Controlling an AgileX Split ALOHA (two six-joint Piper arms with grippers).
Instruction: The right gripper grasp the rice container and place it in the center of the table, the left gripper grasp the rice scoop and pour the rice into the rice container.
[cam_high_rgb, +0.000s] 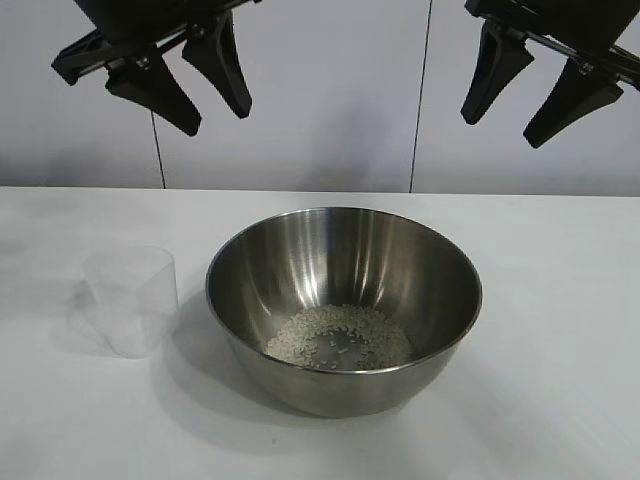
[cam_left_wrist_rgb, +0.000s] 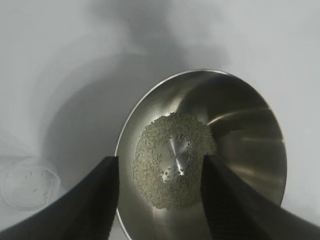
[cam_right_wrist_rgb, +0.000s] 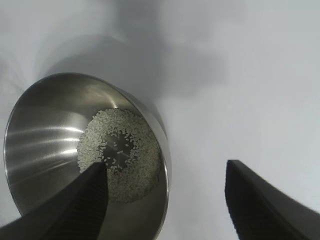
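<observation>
Since the rice (cam_high_rgb: 340, 338) already lies in the rice container (cam_high_rgb: 343, 305) at the frame's centre, and the rice scoop (cam_high_rgb: 131, 300) stands upright and seemingly empty just left of it on the table (cam_high_rgb: 560, 330), what remains is a clean retreat. Left gripper (cam_high_rgb: 190, 92) at upper left and right gripper (cam_high_rgb: 530, 95) at upper right hang with fingers apart, holding nothing. Both arms are cropped; the scoop's handle is indistinct.

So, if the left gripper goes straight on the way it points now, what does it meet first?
Most likely the rice inside the rice container: the left wrist view frames the grains between the open fingers of the left gripper. Depth is unclear, so it may touch the near rim first.
</observation>
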